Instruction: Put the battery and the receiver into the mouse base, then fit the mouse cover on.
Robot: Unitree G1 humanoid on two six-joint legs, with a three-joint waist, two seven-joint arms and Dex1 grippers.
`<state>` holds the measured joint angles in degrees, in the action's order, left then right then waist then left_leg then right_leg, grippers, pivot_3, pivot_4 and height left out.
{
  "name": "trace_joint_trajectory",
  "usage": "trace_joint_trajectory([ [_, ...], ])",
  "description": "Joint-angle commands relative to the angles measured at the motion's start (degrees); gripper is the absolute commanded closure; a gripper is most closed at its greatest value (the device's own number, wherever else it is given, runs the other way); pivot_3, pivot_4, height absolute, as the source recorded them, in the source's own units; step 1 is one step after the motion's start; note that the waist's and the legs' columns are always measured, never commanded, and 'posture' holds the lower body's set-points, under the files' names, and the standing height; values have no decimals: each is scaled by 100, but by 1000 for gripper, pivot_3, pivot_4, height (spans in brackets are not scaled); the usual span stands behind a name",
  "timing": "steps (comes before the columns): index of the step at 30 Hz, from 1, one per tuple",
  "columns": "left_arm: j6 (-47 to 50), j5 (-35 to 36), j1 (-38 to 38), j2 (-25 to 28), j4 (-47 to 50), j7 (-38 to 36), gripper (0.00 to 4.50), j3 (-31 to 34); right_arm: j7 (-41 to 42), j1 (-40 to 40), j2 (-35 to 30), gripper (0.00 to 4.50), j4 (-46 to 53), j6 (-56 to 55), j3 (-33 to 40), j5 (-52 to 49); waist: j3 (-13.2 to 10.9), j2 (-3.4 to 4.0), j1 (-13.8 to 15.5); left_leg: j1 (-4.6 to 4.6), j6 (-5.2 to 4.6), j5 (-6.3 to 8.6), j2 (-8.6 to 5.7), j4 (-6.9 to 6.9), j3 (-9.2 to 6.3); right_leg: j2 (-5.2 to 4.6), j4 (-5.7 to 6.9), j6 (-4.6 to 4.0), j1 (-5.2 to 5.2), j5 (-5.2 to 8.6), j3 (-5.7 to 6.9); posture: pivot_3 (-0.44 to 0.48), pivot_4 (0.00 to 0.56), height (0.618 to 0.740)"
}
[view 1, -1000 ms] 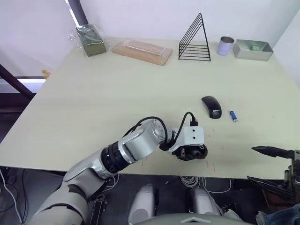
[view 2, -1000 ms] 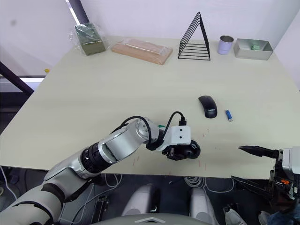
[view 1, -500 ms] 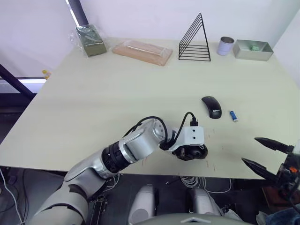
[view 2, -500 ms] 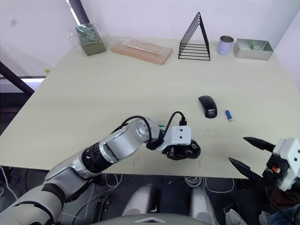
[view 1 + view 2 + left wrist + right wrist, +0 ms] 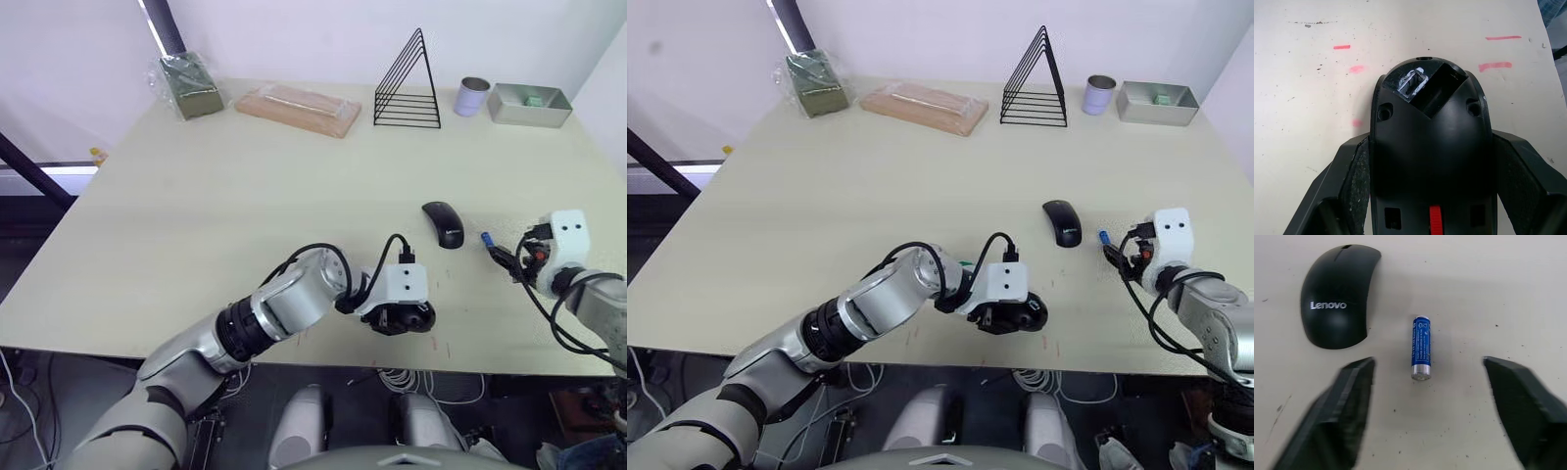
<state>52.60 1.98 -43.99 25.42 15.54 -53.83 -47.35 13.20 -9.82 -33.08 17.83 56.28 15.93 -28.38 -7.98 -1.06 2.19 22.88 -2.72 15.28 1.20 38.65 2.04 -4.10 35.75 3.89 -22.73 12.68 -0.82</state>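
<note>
My left gripper (image 5: pixel 397 315) rests near the table's front edge, shut on the black mouse base (image 5: pixel 1425 112), whose red scroll wheel (image 5: pixel 1435 218) shows between the fingers. A silvery-rimmed slot (image 5: pixel 1411 82) sits at the base's far end; whether the receiver is in it I cannot tell. The glossy black mouse cover (image 5: pixel 443 223) lies right of centre, with the small blue battery (image 5: pixel 1421 347) beside it on its right. My right gripper (image 5: pixel 1427 367) is open just short of the battery, one finger on each side of its silvery end, not touching it.
Along the back edge stand a black wire rack (image 5: pixel 407 83), a metal cup (image 5: pixel 472 95) and a metal tray (image 5: pixel 529 103). A wrapped wooden block (image 5: pixel 297 107) and a bagged green item (image 5: pixel 188 83) lie at the back left. Red marks dot the table (image 5: pixel 1312 88).
My right gripper has come up from beyond the front right edge onto the table and now straddles the battery's end. The left gripper and the mouse base have stayed put.
</note>
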Motion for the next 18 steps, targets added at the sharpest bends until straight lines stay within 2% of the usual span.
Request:
trace_joint_trajectory([
  [1, 11, -131, 65, -24, -155, 41, 1528, -128, -157, -179, 84, 1666, 35, -29, -18, 162, 0, 0, 0, 0, 0, 0, 0, 0, -1, 0, 0, 0, 0, 0, 1, 0, 150, 740],
  [18, 26, -155, 83, 20, -119, 5, 1528, -151, -460, -404, 667, 1666, -345, -25, -188, 637, 0, 1, -10, -1, 0, 0, 1, 0, 0, 2, 1, 1, 0, 0, 0, 0, 150, 740],
])
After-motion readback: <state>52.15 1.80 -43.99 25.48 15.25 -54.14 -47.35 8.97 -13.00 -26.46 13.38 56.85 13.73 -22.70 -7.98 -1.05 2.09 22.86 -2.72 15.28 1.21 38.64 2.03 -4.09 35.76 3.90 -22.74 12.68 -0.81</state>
